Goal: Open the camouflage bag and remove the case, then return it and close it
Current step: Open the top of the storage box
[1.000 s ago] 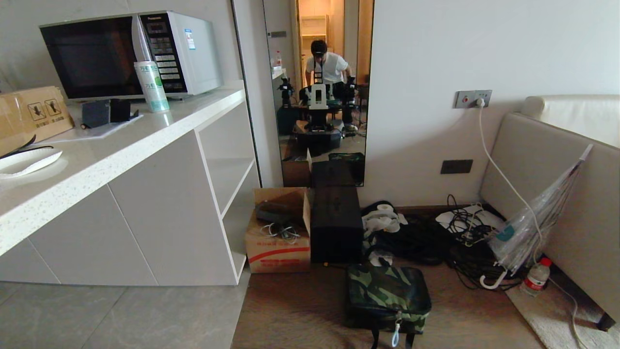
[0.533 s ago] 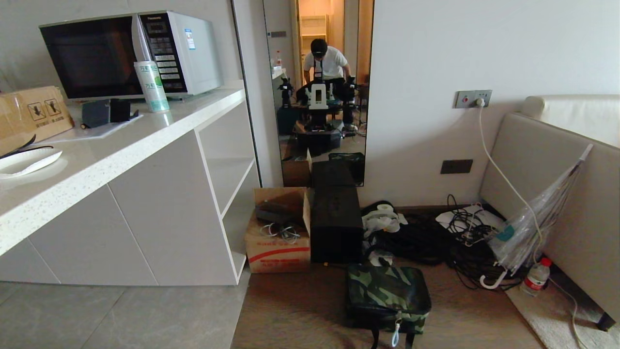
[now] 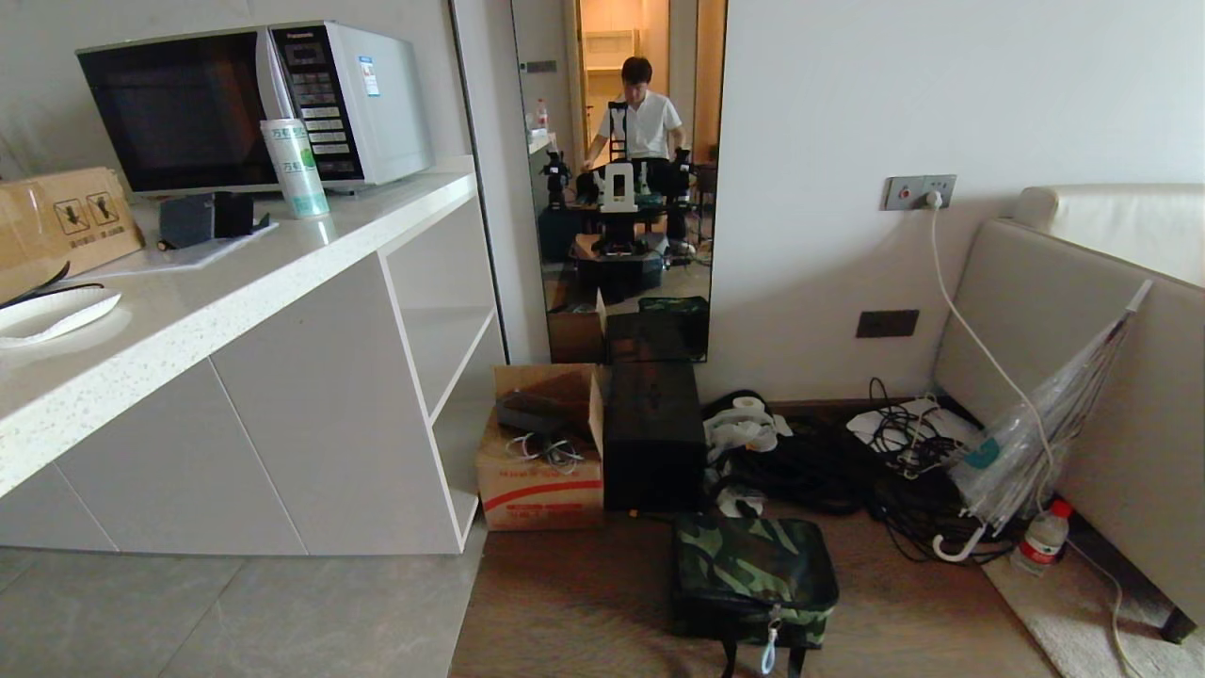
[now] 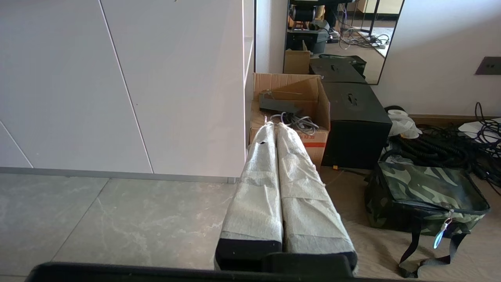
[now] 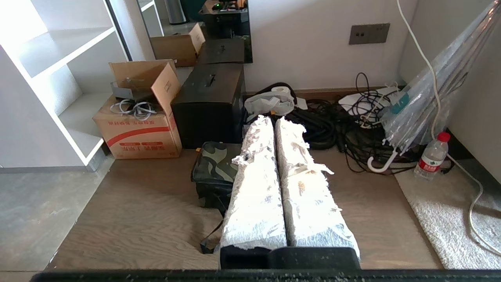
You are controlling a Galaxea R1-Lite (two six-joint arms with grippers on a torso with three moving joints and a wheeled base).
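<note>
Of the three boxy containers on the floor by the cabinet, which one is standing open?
The brown cardboard box with the red stripe: its flaps are up, showing cables inside. The tall black box beside it and the camouflage bag in front are both closed.

Wood-look floor (image 3: pixel 584 612) meets grey tile beside a white cabinet: the zipped camouflage bag (image 3: pixel 753 576) lies flat on the boards, ahead of the right gripper's (image 5: pixel 274 121) closed jaws and off to the inner side of the left gripper's (image 4: pixel 277 127) closed jaws. Beyond the bag, against the wall, stand an open cardboard box (image 3: pixel 541 461) and a black box (image 3: pixel 652 438), side by side. Past them spread black cables (image 3: pixel 847 471), a clear umbrella (image 3: pixel 1026 443) and a water bottle (image 3: pixel 1043 537); a pale rug (image 5: pixel 450 219) lies nearby
</note>
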